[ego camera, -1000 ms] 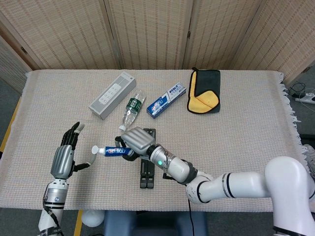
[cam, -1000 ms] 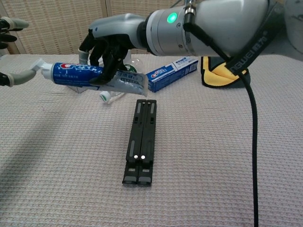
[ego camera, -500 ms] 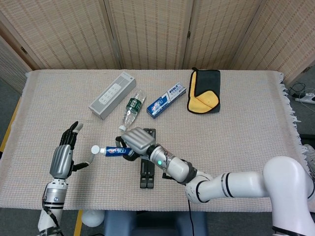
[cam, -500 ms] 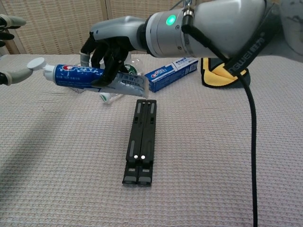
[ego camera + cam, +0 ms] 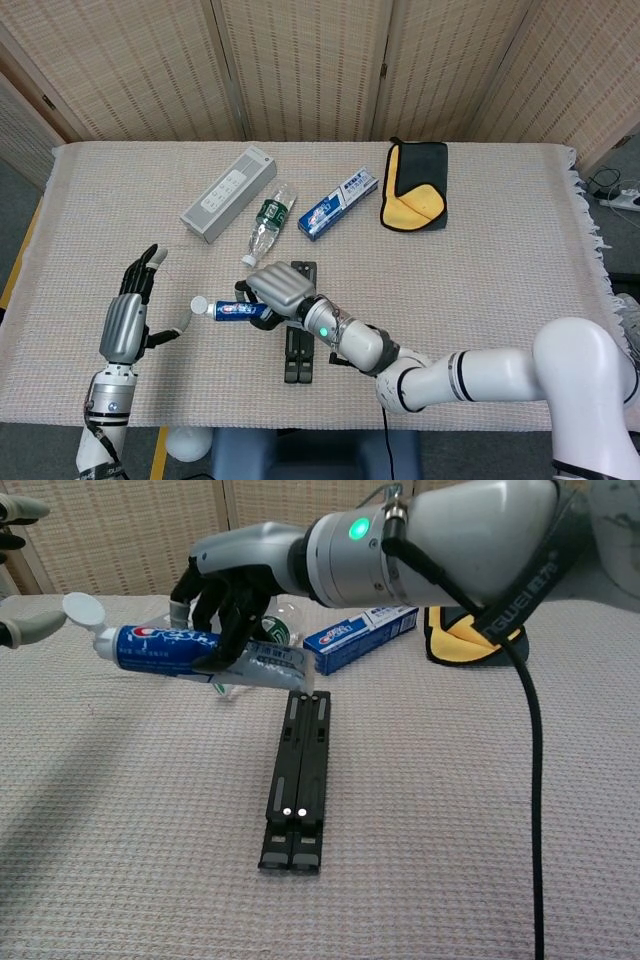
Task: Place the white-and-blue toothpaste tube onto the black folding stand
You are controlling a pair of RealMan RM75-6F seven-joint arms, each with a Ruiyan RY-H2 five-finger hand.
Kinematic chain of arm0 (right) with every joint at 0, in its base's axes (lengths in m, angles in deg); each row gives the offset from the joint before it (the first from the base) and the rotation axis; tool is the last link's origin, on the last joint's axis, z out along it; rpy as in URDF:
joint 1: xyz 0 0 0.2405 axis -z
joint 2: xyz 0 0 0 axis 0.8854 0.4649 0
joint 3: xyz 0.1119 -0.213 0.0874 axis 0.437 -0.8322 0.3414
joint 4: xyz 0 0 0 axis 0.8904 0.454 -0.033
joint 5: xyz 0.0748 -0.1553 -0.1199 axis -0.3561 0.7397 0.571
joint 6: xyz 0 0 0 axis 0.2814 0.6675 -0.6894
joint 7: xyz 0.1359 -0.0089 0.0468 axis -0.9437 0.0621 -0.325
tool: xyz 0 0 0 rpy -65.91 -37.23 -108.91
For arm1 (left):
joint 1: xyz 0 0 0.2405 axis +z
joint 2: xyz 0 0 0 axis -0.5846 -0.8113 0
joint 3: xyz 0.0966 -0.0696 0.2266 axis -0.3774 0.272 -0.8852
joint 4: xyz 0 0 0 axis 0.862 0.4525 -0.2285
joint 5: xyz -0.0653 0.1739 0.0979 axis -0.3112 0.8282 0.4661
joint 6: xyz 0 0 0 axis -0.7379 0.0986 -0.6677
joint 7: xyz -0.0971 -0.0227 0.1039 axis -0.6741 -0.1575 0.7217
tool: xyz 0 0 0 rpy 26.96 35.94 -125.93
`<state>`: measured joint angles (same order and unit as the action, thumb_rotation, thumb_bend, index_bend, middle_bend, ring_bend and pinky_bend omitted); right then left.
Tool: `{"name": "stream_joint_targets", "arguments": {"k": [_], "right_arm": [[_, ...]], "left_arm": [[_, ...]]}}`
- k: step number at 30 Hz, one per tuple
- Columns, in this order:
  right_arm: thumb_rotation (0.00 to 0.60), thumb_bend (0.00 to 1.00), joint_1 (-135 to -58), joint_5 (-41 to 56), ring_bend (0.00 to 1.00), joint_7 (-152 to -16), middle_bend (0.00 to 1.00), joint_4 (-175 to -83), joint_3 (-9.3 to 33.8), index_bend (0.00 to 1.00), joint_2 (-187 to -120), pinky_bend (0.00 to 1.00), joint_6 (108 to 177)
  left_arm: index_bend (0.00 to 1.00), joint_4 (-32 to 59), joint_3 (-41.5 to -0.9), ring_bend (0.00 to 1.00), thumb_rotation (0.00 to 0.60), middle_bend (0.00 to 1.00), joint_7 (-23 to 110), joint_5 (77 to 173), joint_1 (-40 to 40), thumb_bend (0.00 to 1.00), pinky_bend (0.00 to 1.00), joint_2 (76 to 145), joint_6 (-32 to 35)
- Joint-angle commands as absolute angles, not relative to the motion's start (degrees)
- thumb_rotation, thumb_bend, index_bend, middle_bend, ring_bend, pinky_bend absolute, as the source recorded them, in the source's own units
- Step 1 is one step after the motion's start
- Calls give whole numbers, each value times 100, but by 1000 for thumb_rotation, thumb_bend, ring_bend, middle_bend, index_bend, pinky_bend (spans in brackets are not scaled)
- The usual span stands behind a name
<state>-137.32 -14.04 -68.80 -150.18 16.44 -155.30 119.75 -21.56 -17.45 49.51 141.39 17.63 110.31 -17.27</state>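
Now the right hand (image 5: 235, 580) grips the tube (image 5: 185, 650) lying sideways, just left of the long stand (image 5: 297, 780), left hand (image 5: 128, 325) open

Staged test room: cloth-covered table (image 5: 480, 200) backed by folding screens (image 5: 300, 60).

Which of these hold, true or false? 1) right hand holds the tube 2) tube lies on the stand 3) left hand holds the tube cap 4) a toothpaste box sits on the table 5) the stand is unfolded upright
1) True: the right hand grips the tube.
2) False: the tube is held above the table, beside the far end of the stand.
3) False: the left hand is open and apart from the cap.
4) True: the toothpaste box lies between the bottle and the cloth.
5) False: the stand lies folded flat.
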Motion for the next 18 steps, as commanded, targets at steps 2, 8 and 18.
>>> {"name": "stream_joint_targets", "arguments": {"k": [2, 8, 18], "right_arm": [[600, 805, -13741, -1409, 771, -6878, 728, -15007, 1636, 865, -15540, 664, 11975], [600, 806, -13746, -1398, 772, -6900, 728, -15004, 1646, 865, -15549, 664, 11989], [600, 806, -13758, -1397, 771, -6883, 727, -15004, 1624, 865, -15560, 664, 12014]], "left_arm": [[0, -2178, -1754, 0, 600, 0, 4974, 14181, 1764, 376, 0, 11036, -1753], [0, -2215, -1794, 0, 600, 0, 5033, 14217, 1750, 376, 0, 11042, -1727], [0, -2266, -1844, 0, 600, 0, 5116, 14301, 1729, 376, 0, 11068, -1714]]}}
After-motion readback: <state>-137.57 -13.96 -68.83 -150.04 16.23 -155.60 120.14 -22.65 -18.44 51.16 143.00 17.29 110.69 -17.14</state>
